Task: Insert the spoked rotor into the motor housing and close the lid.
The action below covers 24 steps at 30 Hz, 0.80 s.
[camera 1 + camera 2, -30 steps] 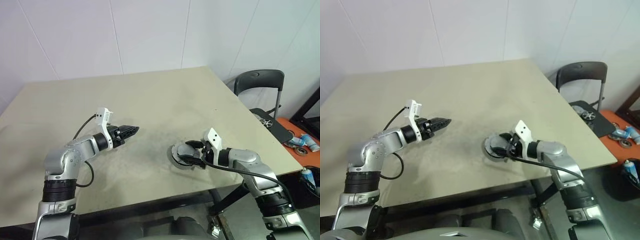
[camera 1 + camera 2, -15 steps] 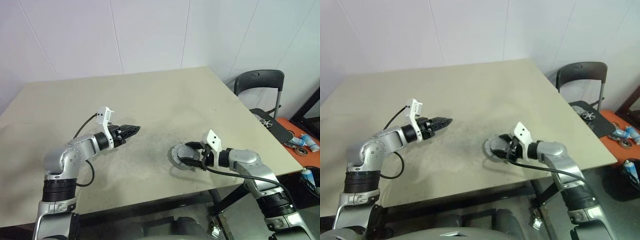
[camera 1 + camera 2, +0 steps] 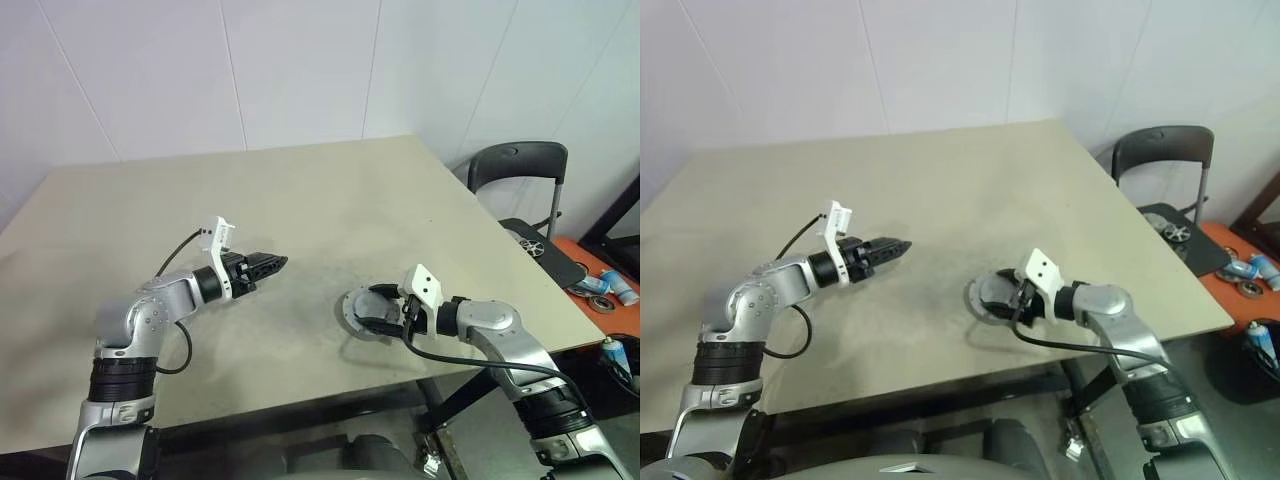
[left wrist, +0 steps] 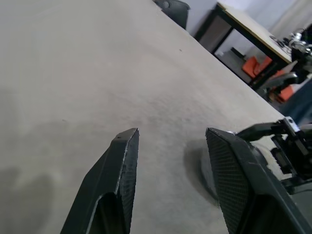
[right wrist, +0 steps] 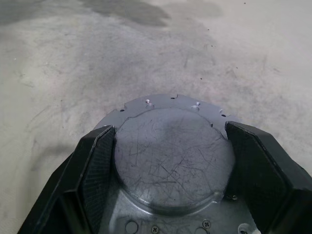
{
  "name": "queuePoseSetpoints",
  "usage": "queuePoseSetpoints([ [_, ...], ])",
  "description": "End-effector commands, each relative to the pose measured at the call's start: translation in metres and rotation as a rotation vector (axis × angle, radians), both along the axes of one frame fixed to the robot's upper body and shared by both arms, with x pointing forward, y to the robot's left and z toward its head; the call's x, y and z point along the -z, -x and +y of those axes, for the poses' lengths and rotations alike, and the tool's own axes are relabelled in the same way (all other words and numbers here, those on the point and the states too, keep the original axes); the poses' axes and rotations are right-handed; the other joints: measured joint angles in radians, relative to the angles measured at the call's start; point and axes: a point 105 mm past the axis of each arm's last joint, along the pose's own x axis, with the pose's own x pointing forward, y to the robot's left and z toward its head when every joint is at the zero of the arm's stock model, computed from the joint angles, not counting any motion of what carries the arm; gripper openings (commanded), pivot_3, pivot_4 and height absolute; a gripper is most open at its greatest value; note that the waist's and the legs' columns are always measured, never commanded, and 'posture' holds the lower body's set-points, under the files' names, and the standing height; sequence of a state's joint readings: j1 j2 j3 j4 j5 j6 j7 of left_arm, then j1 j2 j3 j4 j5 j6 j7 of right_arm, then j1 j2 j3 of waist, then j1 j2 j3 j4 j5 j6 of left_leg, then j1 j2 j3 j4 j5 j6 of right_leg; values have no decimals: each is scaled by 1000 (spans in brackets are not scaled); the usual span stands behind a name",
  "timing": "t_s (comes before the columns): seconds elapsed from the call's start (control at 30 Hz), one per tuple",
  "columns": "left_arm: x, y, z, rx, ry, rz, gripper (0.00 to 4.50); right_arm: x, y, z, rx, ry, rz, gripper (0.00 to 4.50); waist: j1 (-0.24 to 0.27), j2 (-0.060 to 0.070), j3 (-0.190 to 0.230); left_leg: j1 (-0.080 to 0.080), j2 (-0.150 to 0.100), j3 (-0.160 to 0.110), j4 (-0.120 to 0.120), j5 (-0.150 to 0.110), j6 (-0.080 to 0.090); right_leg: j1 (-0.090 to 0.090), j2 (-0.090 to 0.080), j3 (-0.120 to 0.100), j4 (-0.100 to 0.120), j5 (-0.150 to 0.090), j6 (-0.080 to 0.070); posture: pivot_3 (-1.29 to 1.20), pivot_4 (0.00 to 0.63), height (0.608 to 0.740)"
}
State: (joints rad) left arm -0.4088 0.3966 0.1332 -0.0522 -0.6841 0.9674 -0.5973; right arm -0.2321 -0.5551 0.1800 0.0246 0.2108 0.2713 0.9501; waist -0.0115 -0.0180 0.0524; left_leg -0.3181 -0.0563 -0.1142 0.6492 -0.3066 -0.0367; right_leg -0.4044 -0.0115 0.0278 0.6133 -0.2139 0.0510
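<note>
Gripping round silver-grey notch-edged metal lid [image 5: 170, 151] with my right gripper [image 3: 392, 315], fingers clamped on raised centre, lower right of centre in head view. Left gripper [image 3: 276, 263] open, empty, left of centre. Risk: lid seats crooked on housing beneath, jams on release.

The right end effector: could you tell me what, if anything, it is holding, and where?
The right end effector grips the lid, one finger on each opposite side of its raised round centre.
</note>
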Motion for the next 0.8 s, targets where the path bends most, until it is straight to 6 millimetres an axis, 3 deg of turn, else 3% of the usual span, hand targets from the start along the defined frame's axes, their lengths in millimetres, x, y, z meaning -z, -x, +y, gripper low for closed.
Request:
queuePoseSetpoints([
  [0.03, -17, -7, -4, 2, -1, -69, 2325, 27, 7, -4, 16, 66, 83, 3266, -1, 0, 0, 0, 0, 0, 0, 0, 0, 1, 0, 0, 0, 0, 0, 0, 0, 740],
  [0.37, -15, -8, -5, -6, 0, -68, 2325, 30, -1, 18, 28, 6, 126, 3266, -14, -3, -2, 3, 2, 1, 0, 0, 0, 2, 1, 1, 2, 0, 0, 0, 0, 740],
  [0.6, -19, -8, -3, -10, -8, -76, 2325, 29, -10, 39, 6, -34, 128, 3266, -60, -3, -1, 15, 5, 1, -2, -2, -3, 13, 1, -5, 0, -1, -1, 0, 0, 740],
  [0.8, -19, -8, -1, -7, -11, -75, 2325, 25, -19, 74, -51, -76, 113, 3266, -97, -4, -1, 19, 16, 5, -2, -2, -3, 11, 2, -12, 0, -1, -1, 0, 0, 740],
])
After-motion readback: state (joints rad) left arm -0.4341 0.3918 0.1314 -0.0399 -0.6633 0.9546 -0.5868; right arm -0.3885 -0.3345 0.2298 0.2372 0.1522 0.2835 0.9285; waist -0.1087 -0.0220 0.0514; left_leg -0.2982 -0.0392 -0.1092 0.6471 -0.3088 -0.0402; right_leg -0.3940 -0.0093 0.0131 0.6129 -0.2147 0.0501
